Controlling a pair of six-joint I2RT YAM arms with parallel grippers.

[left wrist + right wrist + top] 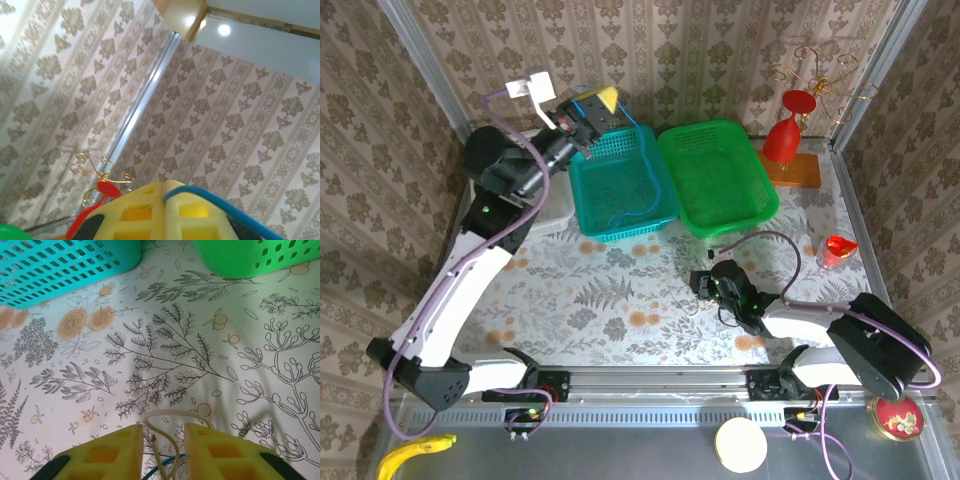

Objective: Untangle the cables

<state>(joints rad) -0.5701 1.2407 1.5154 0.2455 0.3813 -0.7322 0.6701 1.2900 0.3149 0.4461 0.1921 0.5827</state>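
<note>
reference: we place everything against the teal basket (620, 232) on the flowered table (620, 300), using the top view.
left gripper (604, 99): we see it raised above the teal basket's far left corner. Its yellow fingers (150, 212) are closed on the blue cable (220, 206).
blue cable: from that grip it passes over the teal basket's far right corner. It then drops along the right wall and lies in loose curves on the basket floor.
right gripper (164, 432): we find it low over the table, in front of the teal basket and to its right. Its 2 yellow fingers (110, 455) stand apart.
cream cable (165, 412): a thin loop of it lies on the table between those 2 fingers. We see neither finger pressing it.
green basket (715, 175): it sits just to the right of the teal basket. We cannot tell whether the rims touch.
</note>
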